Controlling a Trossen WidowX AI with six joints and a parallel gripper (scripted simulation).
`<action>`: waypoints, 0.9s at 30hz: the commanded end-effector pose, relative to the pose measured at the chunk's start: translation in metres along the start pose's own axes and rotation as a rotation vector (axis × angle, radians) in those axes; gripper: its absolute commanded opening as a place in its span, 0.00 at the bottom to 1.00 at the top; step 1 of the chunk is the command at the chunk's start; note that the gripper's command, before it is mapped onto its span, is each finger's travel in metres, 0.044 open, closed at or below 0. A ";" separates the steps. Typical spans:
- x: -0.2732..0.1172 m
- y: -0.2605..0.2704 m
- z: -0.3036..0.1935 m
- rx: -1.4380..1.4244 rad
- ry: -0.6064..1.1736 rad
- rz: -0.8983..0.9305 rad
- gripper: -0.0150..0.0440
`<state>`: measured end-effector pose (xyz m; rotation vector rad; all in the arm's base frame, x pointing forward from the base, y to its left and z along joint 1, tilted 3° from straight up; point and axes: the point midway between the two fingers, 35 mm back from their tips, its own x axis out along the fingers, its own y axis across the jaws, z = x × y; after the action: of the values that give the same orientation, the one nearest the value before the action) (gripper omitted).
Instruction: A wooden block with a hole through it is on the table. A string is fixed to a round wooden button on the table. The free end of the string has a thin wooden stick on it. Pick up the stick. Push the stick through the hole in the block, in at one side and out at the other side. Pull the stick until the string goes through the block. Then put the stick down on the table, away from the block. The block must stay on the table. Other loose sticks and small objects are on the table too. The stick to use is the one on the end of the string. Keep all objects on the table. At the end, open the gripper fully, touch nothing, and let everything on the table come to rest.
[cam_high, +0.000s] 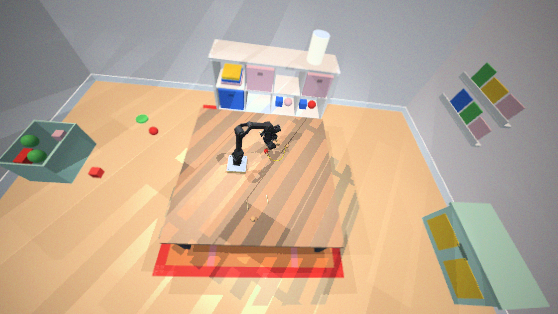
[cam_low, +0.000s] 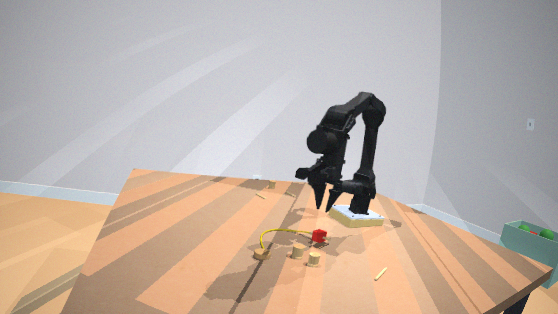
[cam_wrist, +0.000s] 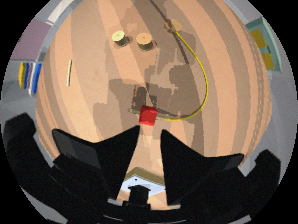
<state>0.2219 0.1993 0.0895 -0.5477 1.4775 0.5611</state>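
Note:
The red block (cam_high: 266, 151) (cam_low: 319, 235) (cam_wrist: 147, 115) is on the table. A short end of the thin wooden stick (cam_low: 327, 239) (cam_wrist: 132, 111) shows at one side of the block, on the left in the wrist view; the rest is hidden. The yellow string (cam_high: 277, 160) (cam_low: 280, 230) (cam_wrist: 206, 87) meets the block's opposite side and curves to the round wooden button (cam_low: 262, 254) (cam_wrist: 173, 26). My gripper (cam_low: 323, 209) (cam_wrist: 150, 131) is partly open and empty, above the table close to the block in the wrist view, on the robot base side.
Two wooden cylinders (cam_low: 298, 251) (cam_low: 314, 259) (cam_wrist: 144, 40) (cam_wrist: 118, 36) stand near the block and button. A loose stick (cam_low: 381, 274) (cam_wrist: 69, 73) lies further off. Another cylinder (cam_low: 272, 184) and two loose sticks (cam_low: 260, 195) (cam_low: 290, 193) lie at the table's far part in the exterior view.

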 end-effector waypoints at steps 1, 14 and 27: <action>0.002 0.017 -0.001 0.798 0.024 0.014 0.46; 0.002 0.029 -0.002 1.513 0.042 0.005 0.46; 0.002 0.031 -0.002 1.686 0.045 0.001 0.46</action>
<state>0.2044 0.2186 0.0880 0.6175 1.5011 -0.5906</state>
